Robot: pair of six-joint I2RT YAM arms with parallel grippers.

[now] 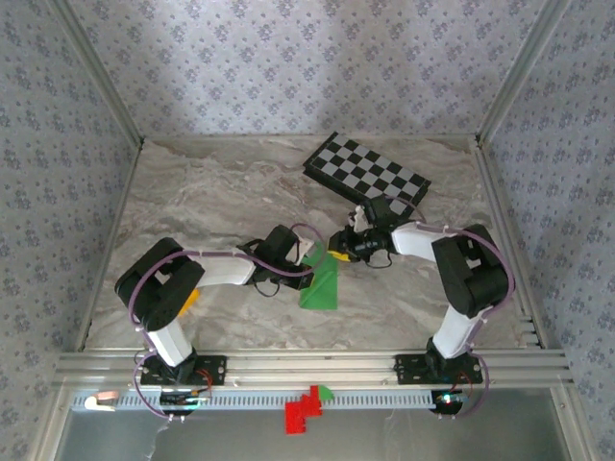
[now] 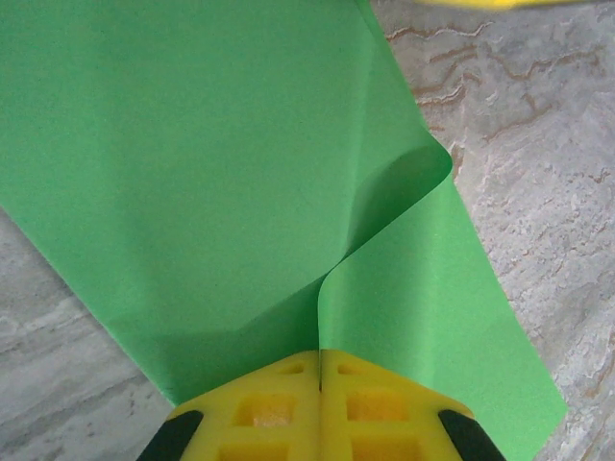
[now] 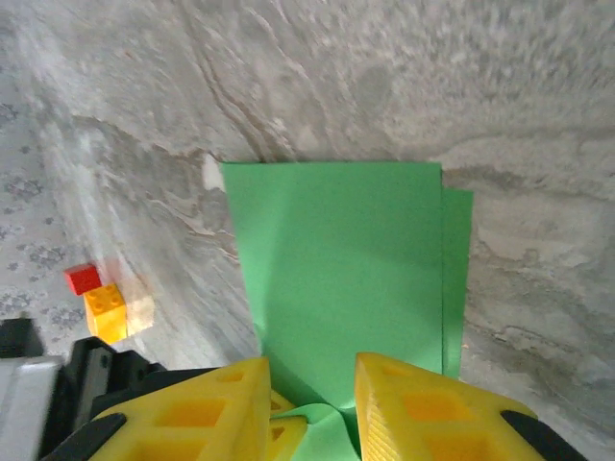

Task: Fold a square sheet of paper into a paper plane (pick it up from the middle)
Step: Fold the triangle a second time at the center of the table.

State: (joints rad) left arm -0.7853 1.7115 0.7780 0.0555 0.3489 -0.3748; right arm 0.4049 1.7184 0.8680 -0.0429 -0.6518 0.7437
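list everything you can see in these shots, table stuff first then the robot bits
sheet of paper: one, bright green, partly folded, middle of the table
checkerboard: one, black and white, far right of the table
small blocks: two, red and orange, side by side on the table, off the paper
plastic pieces: red cluster and one green, front rail between the arm bases
table: one, grey marbled
left gripper: one, yellow fingers, shut on the sheet of paper
right gripper: one, yellow fingers, open over the sheet of paper
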